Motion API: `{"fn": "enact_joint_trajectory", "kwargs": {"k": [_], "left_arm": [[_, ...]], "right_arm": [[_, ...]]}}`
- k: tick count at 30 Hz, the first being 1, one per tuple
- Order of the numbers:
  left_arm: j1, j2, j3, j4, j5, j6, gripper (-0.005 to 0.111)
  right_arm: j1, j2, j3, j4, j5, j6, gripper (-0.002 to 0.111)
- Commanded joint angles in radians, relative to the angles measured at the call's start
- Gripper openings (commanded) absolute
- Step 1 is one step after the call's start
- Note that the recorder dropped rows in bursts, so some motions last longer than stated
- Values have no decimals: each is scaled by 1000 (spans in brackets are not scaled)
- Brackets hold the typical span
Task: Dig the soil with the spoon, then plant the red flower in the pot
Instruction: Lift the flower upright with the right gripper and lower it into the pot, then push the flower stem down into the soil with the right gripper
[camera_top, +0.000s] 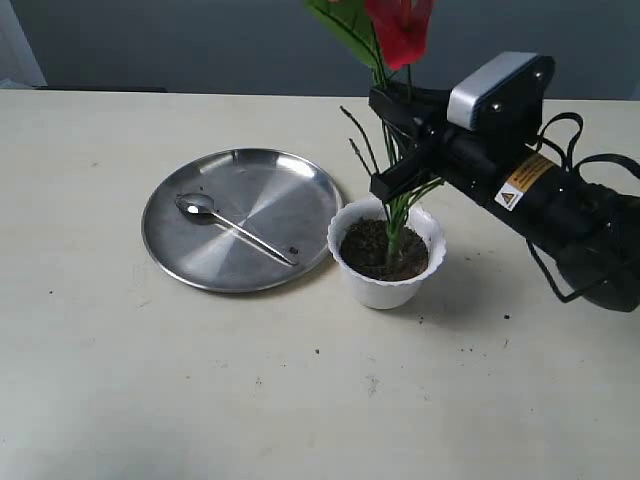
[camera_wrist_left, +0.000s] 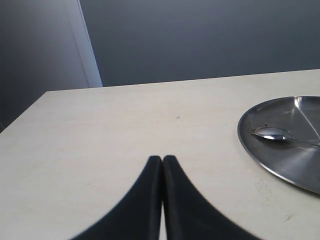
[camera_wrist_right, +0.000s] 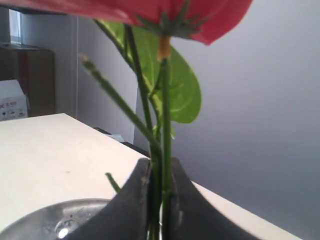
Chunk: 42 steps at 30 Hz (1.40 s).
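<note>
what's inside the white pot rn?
The pot holds dark soil with the red flower stem standing in it, right gripper clamped on the stem. How deep the stem sits is hidden.

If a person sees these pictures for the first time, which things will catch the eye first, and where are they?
The red flower stands out first: the right end effector is shut on its green stem above the white pot, and the stem's base reaches the soil. Left of the pot, the shiny steel plate carries the spoon. The left end effector hangs shut and empty over bare table.
</note>
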Motion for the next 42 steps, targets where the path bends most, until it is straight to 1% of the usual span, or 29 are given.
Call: {"fn": "enact_joint_trajectory", "kwargs": {"k": [1, 8, 11, 20, 25, 31, 33, 37, 42], "left_arm": [[-6, -5, -4, 2, -5, -4, 0], [-6, -5, -4, 2, -5, -4, 0], [-6, -5, -4, 2, -5, -4, 0], [-6, -5, -4, 2, -5, -4, 0], [-6, -5, -4, 2, -5, -4, 0], [-6, -5, -4, 2, -5, -4, 0], [-6, -5, -4, 2, -5, -4, 0], [-6, -5, -4, 2, -5, -4, 0], [-6, -5, -4, 2, -5, -4, 0]], "right_arm": [[-1, 42, -11, 34, -25, -52, -1], [-1, 93, -22, -104, -25, -45, -1], [-1, 98, -16, -105, -25, -45, -1], [-1, 98, -16, 10, 134, -39, -1], [-1, 98, -16, -2, 167, -37, -1], [1, 98, -16, 0, 34, -37, -1], [1, 98, -16, -21, 59, -37, -1], [12, 98, -16, -76, 192, -18, -1], [41, 98, -16, -66, 204, -20, -1]]}}
